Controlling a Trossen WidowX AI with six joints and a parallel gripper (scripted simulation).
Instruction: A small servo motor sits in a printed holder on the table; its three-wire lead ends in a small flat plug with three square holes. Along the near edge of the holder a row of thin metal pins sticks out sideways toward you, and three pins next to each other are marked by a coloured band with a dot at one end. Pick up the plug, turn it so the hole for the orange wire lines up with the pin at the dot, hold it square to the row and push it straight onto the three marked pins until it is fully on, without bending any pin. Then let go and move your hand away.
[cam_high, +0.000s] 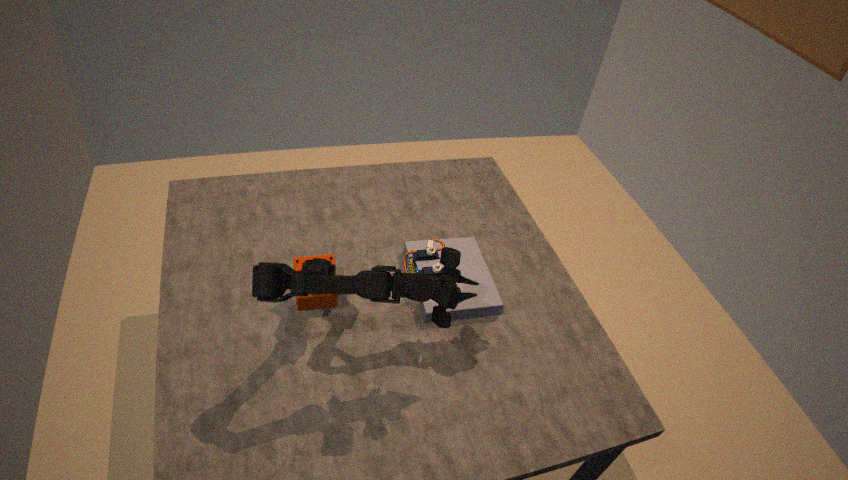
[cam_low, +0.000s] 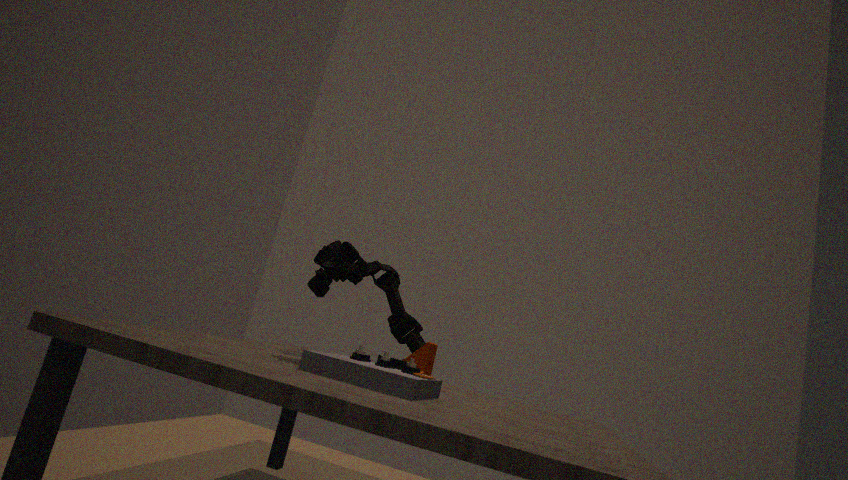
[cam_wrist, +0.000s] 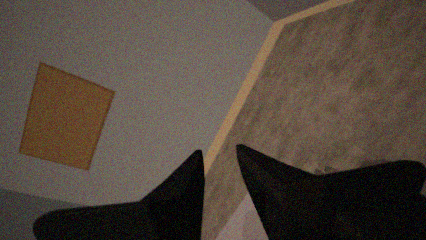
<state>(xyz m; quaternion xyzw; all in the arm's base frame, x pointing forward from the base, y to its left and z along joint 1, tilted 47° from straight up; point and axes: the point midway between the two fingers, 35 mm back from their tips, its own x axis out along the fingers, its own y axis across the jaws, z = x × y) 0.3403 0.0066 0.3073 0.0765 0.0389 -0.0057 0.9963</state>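
My gripper (cam_high: 477, 289) (cam_wrist: 219, 153) is partly open, with a gap and nothing between its fingertips. It hangs above the holder, whose pale grey block (cam_high: 467, 246) (cam_low: 357, 374) (cam_wrist: 241, 227) rests on the table. Dark servos with white horns (cam_high: 430, 249) sit on the block; three show small in the exterior view. A thin orange wire (cam_high: 405, 261) curves along the block's arm-side edge, near a small yellowish strip (cam_high: 411, 265) that may be the pin row. The plug, single pins, coloured band and dot cannot be made out. The arm hides part of the block.
The arm's orange base (cam_high: 316, 303) (cam_low: 424, 359) stands beside the holder on the brown-grey table (cam_high: 357, 220) (cam_low: 196, 356). The arm reaches from it over the block and casts shadows on the table. Walls surround the table, and a brown panel (cam_wrist: 67, 117) shows in the wrist view.
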